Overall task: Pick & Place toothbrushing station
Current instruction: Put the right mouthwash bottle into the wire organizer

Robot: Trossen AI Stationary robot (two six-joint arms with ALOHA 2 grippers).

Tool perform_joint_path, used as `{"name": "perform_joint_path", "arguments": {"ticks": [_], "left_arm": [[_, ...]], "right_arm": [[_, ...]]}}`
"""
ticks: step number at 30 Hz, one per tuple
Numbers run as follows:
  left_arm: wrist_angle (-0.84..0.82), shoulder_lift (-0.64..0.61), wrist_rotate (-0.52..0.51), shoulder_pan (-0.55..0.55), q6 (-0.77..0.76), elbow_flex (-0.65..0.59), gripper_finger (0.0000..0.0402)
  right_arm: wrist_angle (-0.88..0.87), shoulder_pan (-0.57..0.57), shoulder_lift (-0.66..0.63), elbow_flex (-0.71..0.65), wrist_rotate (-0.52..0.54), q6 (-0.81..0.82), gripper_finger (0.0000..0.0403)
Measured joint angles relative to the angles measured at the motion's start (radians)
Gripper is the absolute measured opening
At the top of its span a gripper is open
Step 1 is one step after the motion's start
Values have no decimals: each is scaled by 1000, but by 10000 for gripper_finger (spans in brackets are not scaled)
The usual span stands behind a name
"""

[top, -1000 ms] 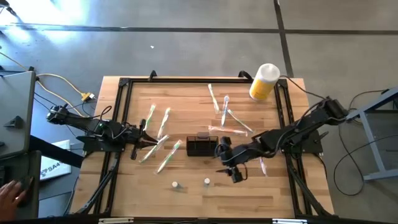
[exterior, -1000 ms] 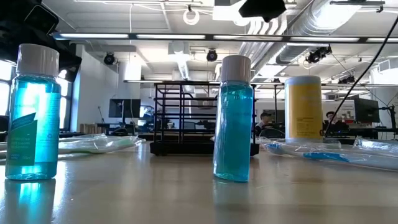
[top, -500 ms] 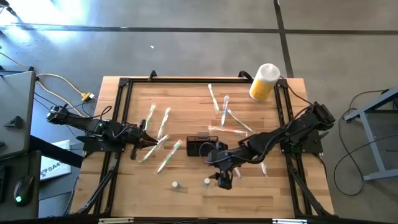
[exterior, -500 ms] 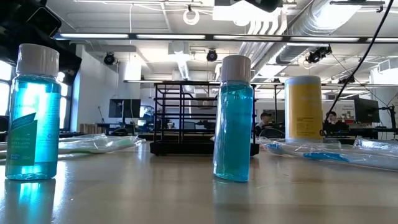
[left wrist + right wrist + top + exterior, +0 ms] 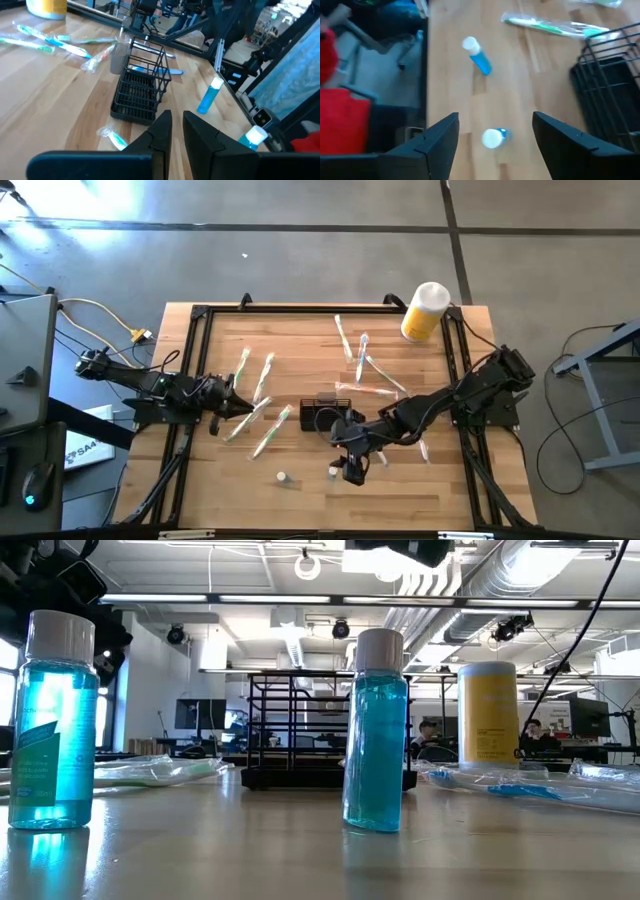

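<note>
Two blue bottles (image 5: 374, 730) upright at the wooden table's (image 5: 300, 495) near edge, right gripper (image 5: 349, 469) spread wide above one, black wire caddy (image 5: 325, 730) mid-table behind them, left gripper (image 5: 243, 408) nearly closed and empty, yellow cylinder (image 5: 488, 712) farther back, bright workshop with ceiling ducts beyond.

Two blue bottles (image 5: 375, 730) (image 5: 52, 720) upright, yellow cylinder (image 5: 424, 311), wrapped toothbrushes (image 5: 355, 350) scattered on wooden table (image 5: 300, 330)
</note>
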Motion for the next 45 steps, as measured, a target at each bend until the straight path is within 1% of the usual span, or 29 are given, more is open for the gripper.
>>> {"name": "perform_joint_path", "arguments": {"ticks": [3,6,7,10,12,14,17,19,21,24,31,35,38,40,43,45], "left_arm": [[0,0,0,0,-22,0,47],[-1,0,0,0,-25,0,47],[-1,0,0,0,-25,0,47],[-1,0,0,0,-25,0,47],[-1,0,0,0,-30,0,47],[-2,0,-1,0,-38,0,47],[-2,0,-2,0,-45,0,47],[-2,6,-3,0,-44,0,47],[-3,7,-2,0,-32,0,47],[-4,16,-2,0,-33,0,47],[-8,27,8,0,-38,1,47],[-10,26,10,0,-53,1,47],[-10,26,11,0,-54,1,47],[-11,26,11,0,-61,1,47],[-13,26,11,0,-80,1,47],[-15,27,12,0,-81,1,47]], "right_arm": [[38,10,19,5,26,66,244],[8,16,38,1,35,138,244],[23,16,50,3,38,152,244],[-12,20,69,-1,60,152,244],[21,20,92,5,68,167,244],[-3,27,102,1,75,177,244],[16,25,126,3,87,173,244],[-8,25,129,0,100,178,244],[22,16,135,4,100,199,244],[15,15,136,2,99,205,244],[3,25,136,2,108,322,244],[8,39,147,3,127,356,244],[-1,48,161,0,120,388,244],[32,48,180,4,107,407,244],[21,53,194,1,89,406,244],[47,48,212,4,74,405,244]]}}
